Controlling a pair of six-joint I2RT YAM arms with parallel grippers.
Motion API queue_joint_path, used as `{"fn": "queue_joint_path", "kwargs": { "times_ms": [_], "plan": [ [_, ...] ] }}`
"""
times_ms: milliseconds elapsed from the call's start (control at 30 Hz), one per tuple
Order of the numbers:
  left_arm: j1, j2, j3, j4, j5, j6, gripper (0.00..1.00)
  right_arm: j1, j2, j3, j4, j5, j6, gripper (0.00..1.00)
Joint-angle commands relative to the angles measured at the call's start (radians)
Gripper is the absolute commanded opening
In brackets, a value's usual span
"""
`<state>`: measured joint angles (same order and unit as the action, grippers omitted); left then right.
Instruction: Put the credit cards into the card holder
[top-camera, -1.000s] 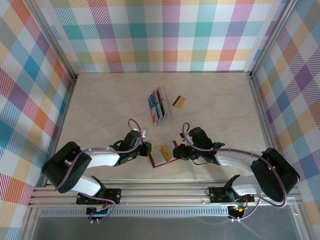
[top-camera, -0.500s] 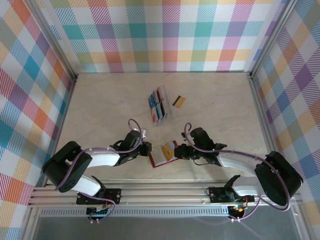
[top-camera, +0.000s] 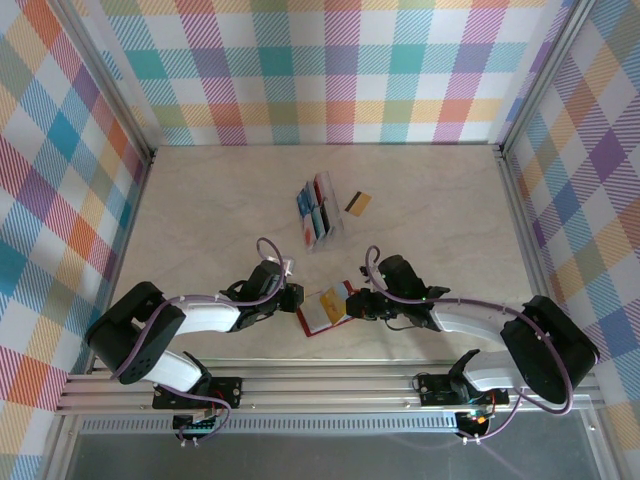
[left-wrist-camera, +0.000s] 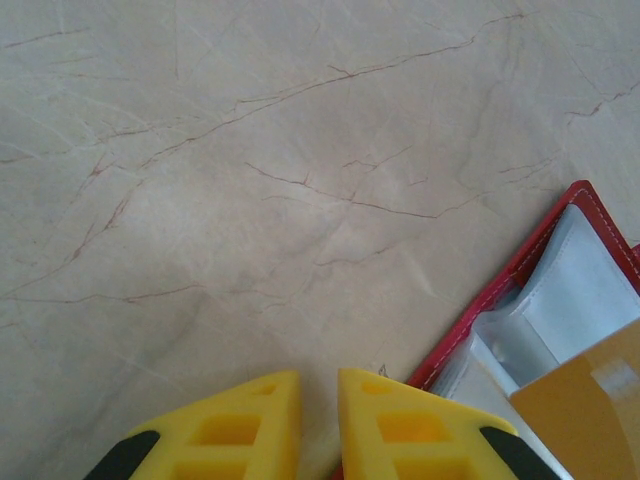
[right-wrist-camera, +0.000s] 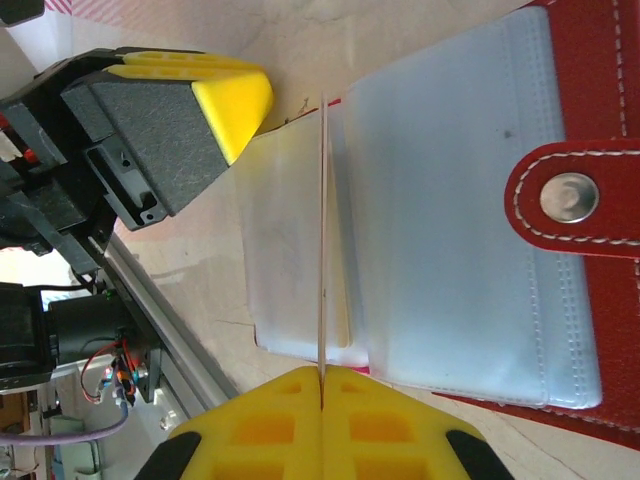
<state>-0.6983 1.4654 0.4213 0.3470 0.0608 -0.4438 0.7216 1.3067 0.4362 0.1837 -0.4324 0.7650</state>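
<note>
The right gripper (right-wrist-camera: 322, 375) is clamped on a card (right-wrist-camera: 322, 230), seen edge-on, whose far end sits among the pockets of the open red holder (right-wrist-camera: 585, 90). The left gripper (left-wrist-camera: 318, 395) has its jaws slightly apart, with one finger (left-wrist-camera: 400, 420) at the holder's edge. The holder lies on the table (top-camera: 200, 200) between the arms. A gold card (top-camera: 358, 204) lies well apart from it.

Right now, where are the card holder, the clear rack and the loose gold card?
card holder (right-wrist-camera: 440, 220): right wrist view, clear inner pocket.
clear rack (top-camera: 318, 212): top view, its middle.
loose gold card (top-camera: 362, 205): top view, gold face.
</note>
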Motion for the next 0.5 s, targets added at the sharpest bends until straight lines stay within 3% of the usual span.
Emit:
{"fn": "queue_joint_path", "kwargs": {
  "times_ms": [0, 200, 367, 467],
  "plan": [
    [-0.013, 0.042, -0.016, 0.001, 0.007, 0.010, 0.18, 0.002, 0.017, -0.019, 0.028, -0.033, 0.009, 0.00],
    [-0.014, 0.004, -0.009, -0.026, -0.008, -0.008, 0.16, 0.002, 0.054, -0.024, 0.062, -0.038, 0.016, 0.00],
    [-0.043, -0.204, -0.029, -0.170, -0.166, -0.055, 0.16, -0.008, 0.055, -0.029, 0.064, -0.027, 0.014, 0.00],
    [-0.073, -0.323, -0.072, -0.222, -0.196, -0.079, 0.16, -0.013, 0.041, -0.035, 0.056, -0.012, 0.014, 0.00]
  ]
}}
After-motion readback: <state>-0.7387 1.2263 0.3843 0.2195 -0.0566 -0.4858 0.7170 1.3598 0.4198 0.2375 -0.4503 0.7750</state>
